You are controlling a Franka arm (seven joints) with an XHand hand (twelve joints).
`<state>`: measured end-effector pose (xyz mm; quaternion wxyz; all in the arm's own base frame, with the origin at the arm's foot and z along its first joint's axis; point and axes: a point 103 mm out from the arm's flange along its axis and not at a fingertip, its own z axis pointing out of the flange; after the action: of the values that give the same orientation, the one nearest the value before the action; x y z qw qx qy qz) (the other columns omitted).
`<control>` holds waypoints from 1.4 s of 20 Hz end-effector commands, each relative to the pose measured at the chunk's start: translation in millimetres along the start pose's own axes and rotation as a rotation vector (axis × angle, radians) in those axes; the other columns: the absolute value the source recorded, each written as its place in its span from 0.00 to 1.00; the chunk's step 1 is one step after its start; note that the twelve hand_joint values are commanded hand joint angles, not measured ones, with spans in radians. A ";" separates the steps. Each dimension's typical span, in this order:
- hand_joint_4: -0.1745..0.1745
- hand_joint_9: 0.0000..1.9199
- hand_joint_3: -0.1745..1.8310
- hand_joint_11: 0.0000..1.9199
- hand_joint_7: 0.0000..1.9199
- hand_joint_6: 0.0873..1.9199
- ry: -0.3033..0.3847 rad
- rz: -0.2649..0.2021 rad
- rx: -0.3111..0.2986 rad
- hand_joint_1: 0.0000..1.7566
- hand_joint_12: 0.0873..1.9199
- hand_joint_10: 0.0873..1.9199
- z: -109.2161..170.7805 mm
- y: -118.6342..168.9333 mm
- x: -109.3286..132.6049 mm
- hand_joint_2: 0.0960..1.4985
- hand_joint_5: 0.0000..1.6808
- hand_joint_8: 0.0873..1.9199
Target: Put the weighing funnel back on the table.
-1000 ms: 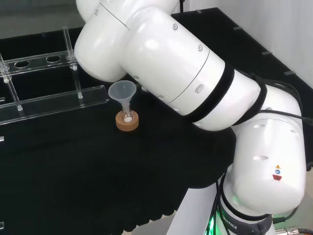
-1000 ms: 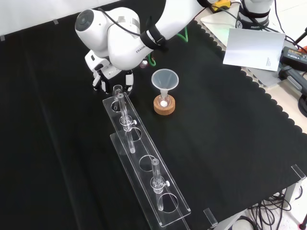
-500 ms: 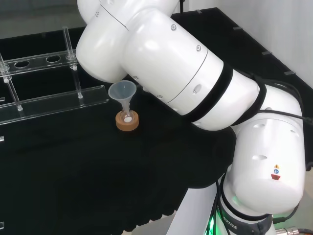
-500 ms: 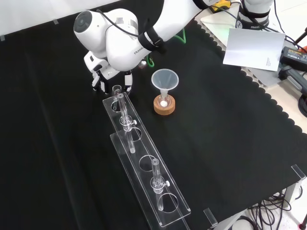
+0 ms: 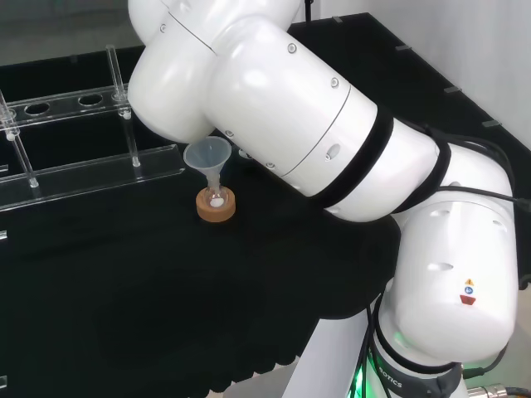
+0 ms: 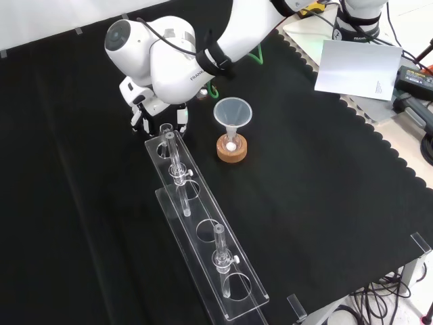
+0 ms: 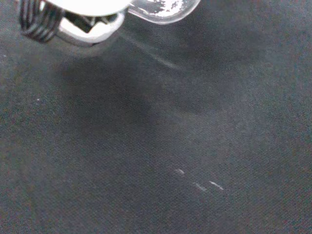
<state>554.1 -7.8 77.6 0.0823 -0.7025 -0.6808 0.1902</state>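
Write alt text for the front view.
A white robot arm reaches in from the top, its black and white hand low over black cloth at the far end of a long clear rack. To the right, a funnel stands in a small flask on a cork ring.

Small dark lettering is picked out on the big rounded white arm link point(image 6: 195, 70) in the front view, a maker's mark, not read off. In the head view a small red-and-blue sticker point(image 5: 470, 293) is carried on the arm's lower link, wordless. Pale print is seen on the black base collar point(image 5: 391, 374). A tiny unreadable mark is spotted on the white paper sheet point(image 6: 355, 64).
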 end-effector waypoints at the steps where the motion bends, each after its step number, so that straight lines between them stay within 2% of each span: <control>1: 1.00 0.49 0.28 0.42 0.26 0.26 -0.007 -0.002 0.017 0.63 0.53 0.14 0.9 -1.3 4.8 0.50 0.76 0.33; 4: 1.00 0.48 0.16 0.42 0.24 0.31 -0.028 -0.012 0.032 0.62 0.53 0.15 0.6 -1.2 10.7 0.60 0.71 0.34; 6: 0.81 0.46 0.12 0.41 0.23 0.29 -0.041 -0.015 0.048 0.59 0.53 0.15 1.0 -0.9 13.8 0.58 0.63 0.34; 8: 0.69 0.45 0.11 0.40 0.21 0.27 -0.051 -0.016 0.059 0.58 0.53 0.15 1.4 -0.9 15.1 0.57 0.57 0.33; 13: 0.54 0.38 0.13 0.35 0.16 0.29 -0.066 -0.030 0.059 0.55 0.57 0.18 -1.5 -4.1 16.8 0.53 0.34 0.33; 15: 0.51 0.35 0.14 0.31 0.13 0.23 -0.068 -0.036 0.066 0.53 0.59 0.21 -4.7 -6.7 16.1 0.51 0.25 0.32; 18: 0.50 0.30 0.17 0.26 0.10 0.15 -0.064 -0.046 0.067 0.52 0.63 0.25 -9.0 -10.0 17.3 0.48 0.21 0.32; 19: 0.50 0.29 0.18 0.25 0.10 0.12 -0.175 -0.032 0.080 0.51 0.63 0.26 -12.4 -11.8 23.4 0.46 0.21 0.31; 20: 0.50 0.28 0.19 0.24 0.09 0.11 -0.178 -0.024 0.077 0.51 0.64 0.27 -15.3 -14.5 15.7 0.45 0.21 0.31; 28: 0.51 0.26 0.23 0.22 0.09 0.06 -0.075 -0.048 -0.016 0.49 0.65 0.28 -50.3 -41.2 7.9 0.42 0.22 0.31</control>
<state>545.8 9.6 104.5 0.0566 -0.6759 -0.6908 0.2504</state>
